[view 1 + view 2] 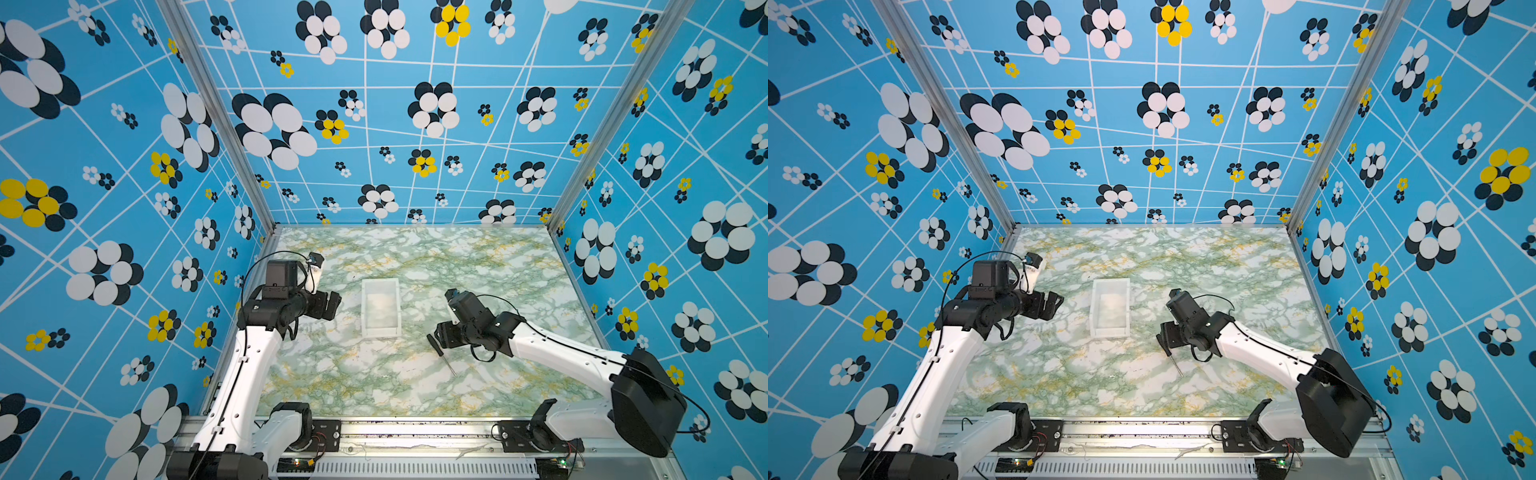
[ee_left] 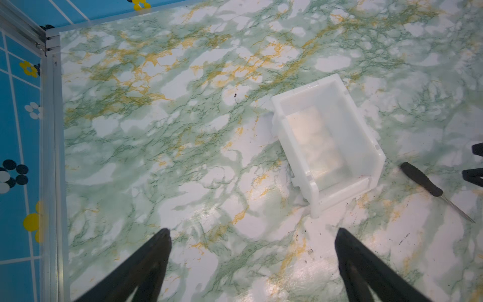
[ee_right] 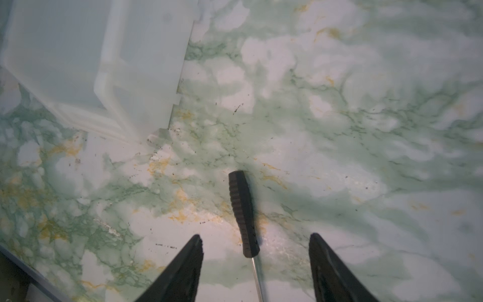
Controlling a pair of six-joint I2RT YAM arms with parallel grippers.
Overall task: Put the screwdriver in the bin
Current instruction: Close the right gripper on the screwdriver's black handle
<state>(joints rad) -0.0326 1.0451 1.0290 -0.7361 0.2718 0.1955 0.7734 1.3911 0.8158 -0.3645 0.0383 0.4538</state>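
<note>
My right tool straddles the screwdriver, jaws apart, nothing held. If I close near the thin shaft, it may roll or pivot, missing the bin.

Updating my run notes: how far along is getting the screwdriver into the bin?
Done: nothing yet; the white translucent plastic bin is empty. In hand: the right gripper straddles the black-handled, silver-shafted screwdriver lying on the green marbled table, jaws open on either side, not gripping. To do: close, lift, carry to the bin, release. The left gripper hangs open aside.
</note>
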